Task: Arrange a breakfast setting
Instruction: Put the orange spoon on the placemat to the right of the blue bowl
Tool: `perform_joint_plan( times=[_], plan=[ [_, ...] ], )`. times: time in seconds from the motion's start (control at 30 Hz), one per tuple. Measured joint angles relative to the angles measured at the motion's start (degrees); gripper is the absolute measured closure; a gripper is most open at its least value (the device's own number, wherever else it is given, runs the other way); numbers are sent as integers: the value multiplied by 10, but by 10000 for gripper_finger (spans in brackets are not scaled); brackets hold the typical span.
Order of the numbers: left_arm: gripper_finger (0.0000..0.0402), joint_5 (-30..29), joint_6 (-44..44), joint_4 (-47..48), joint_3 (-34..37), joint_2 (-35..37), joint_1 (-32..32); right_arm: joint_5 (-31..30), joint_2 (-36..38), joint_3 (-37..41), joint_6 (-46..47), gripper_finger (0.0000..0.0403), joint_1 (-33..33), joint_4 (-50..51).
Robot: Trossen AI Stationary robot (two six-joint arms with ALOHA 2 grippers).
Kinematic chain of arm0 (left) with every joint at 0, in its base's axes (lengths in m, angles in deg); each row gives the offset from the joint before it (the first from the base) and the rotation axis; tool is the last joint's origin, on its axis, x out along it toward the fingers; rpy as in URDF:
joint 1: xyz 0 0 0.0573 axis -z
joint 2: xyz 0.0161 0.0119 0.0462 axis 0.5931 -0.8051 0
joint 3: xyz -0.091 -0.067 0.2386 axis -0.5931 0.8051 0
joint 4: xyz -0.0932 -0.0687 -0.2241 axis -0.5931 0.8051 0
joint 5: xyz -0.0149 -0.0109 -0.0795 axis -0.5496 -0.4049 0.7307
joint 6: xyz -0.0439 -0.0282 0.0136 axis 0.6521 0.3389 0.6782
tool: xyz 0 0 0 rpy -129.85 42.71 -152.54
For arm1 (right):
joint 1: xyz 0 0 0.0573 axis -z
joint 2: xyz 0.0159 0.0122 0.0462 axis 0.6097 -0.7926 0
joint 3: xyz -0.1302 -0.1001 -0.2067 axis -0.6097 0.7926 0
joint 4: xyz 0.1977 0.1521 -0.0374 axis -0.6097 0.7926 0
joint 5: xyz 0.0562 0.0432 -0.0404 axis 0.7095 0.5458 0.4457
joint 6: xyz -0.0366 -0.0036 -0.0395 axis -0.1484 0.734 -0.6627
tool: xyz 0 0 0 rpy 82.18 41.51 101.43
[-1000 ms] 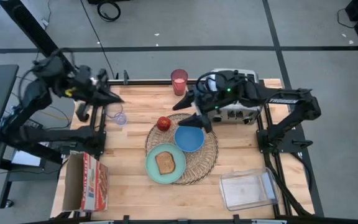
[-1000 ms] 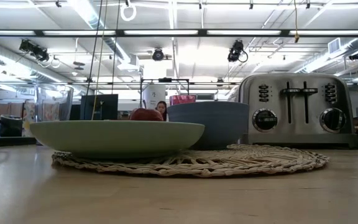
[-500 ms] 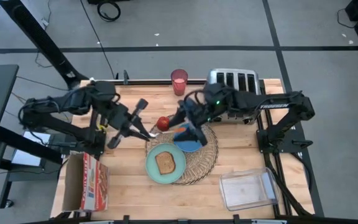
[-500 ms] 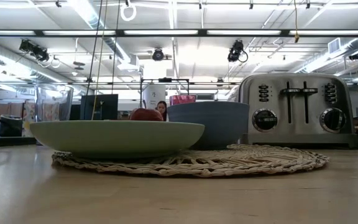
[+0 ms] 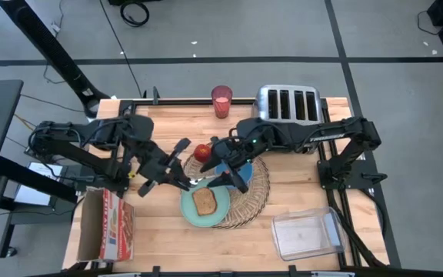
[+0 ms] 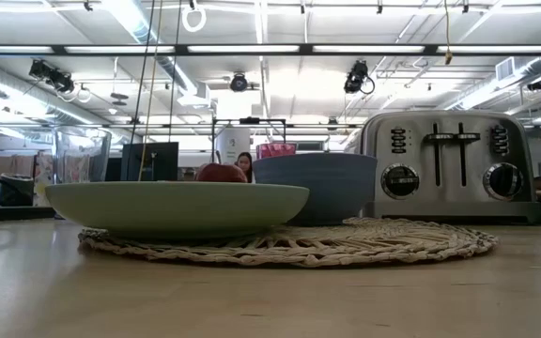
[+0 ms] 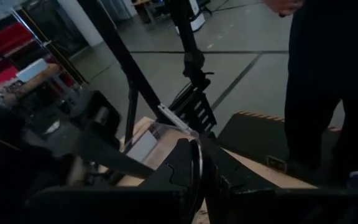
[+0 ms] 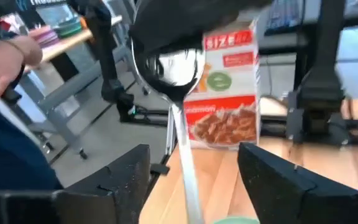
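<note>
Over the near-left edge of the round woven placemat [image 5: 257,189], the left gripper [image 5: 184,181] reaches in from the worktop's left side. In the left wrist view its jaws are closed together on a thin metal strip, which is the spoon [image 8: 178,67]. The right wrist view shows the spoon's shiny bowl tucked just under the dark left gripper. Its shaft runs down between the right arm's own fingers [image 8: 127,175], and its handle end cannot be seen.

The right gripper [image 5: 233,175] hangs above the placemat's middle, over the blue bowl [image 6: 313,184]. Its jaws are spread wide on either side of the spoon shaft and do not touch it.

On the placemat's front-left part sits the teal plate [image 5: 186,210] with the toast slice [image 5: 204,201] lying flat in its centre. The blue bowl stands on the placemat just behind the plate, mostly hidden from above by the right arm. The red apple [image 5: 202,151] rests at the placemat's back-left rim.

The pink cup [image 5: 221,101] stands upright well behind the placemat, at the worktop's far edge. The silver toaster [image 5: 287,104] is behind and to the right of the placemat. A cereal box [image 5: 116,225] lies to the front-left of it, and a clear plastic container [image 5: 306,233] to the front-right.

A person's hand [image 8: 10,58] shows in the room beyond the worktop.
</note>
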Motion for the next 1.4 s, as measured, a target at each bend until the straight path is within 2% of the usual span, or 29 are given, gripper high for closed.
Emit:
perform_joint_plan(
  times=[0.1,0.43,0.77,1.07,1.4],
  plan=[
    [379,-8,-11,12,0,-3,7,18,-8,0,7,183,0,5],
    [379,-23,-77,39,1,-13,14,21,-7,0,52,264,0,11],
    [379,-22,-92,57,1,-13,14,13,-10,0,68,289,0,22],
    [373,-21,-112,54,1,-13,14,16,-12,0,85,335,0,14],
    [375,-20,-112,52,0,-13,14,9,-12,0,64,345,0,15]
  ],
)
